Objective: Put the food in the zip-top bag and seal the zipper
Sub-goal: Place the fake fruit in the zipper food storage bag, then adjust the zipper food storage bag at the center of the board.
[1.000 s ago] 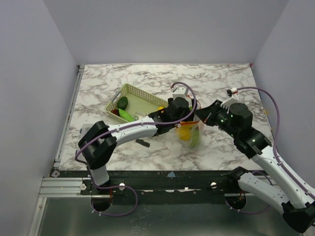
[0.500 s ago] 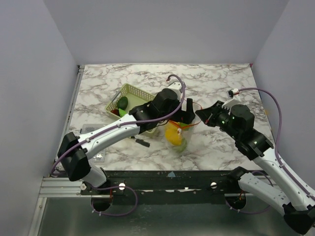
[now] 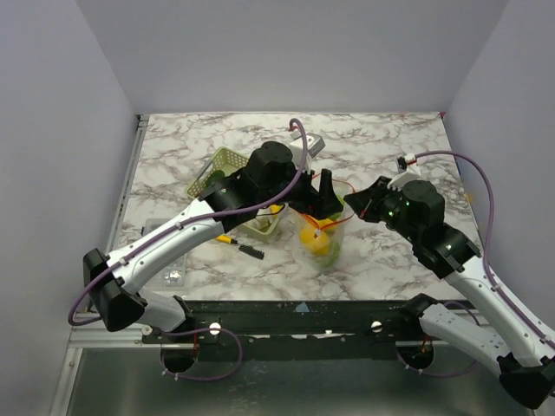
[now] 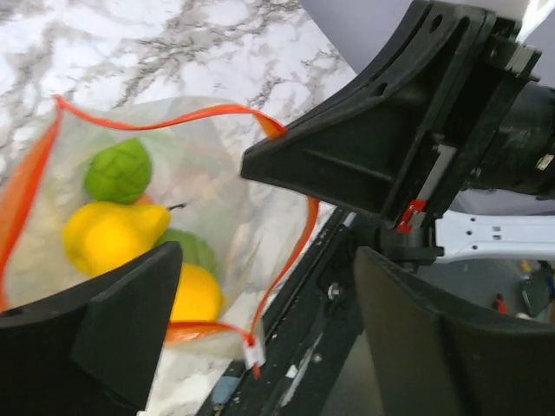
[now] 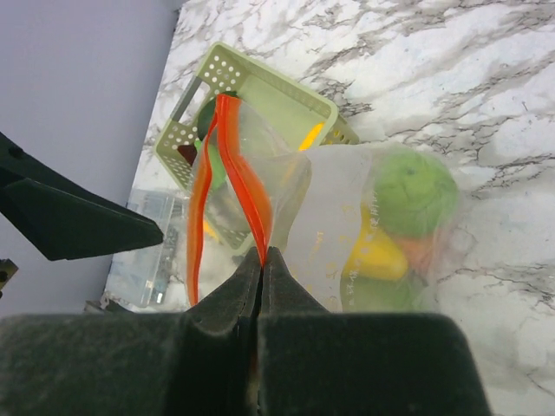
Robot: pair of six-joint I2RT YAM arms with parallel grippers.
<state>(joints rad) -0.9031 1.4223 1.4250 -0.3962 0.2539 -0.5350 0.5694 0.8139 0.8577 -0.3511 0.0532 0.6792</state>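
Where the right tool [image 5: 262,260] clenches shut, it pinches the zipper [image 5: 227,165], whose orange-red strip runs away from the closed fingertips as two bands. These bands part into the open mouth of the zip-top bag [image 5: 321,217]. The left tool [image 4: 264,286] hovers just above that mouth with its jaws spread wide and nothing between them. Seen through the left wrist camera, the bag holds a light green piece [image 4: 117,171], a yellow pear-shaped piece [image 4: 108,234], a second yellow piece [image 4: 195,295] and a darker green one [image 4: 192,249] between them. The bag's lower end rests on the marble desk [image 3: 390,147], near its front edge and between the two arms. Just beside the bag, on the left arm's side, stands the pale green slotted basket [image 5: 260,91], in which a green piece [image 5: 206,121] shows behind the strip. A yellow-and-black brush [image 3: 236,243] lies on the desk in front of the basket.
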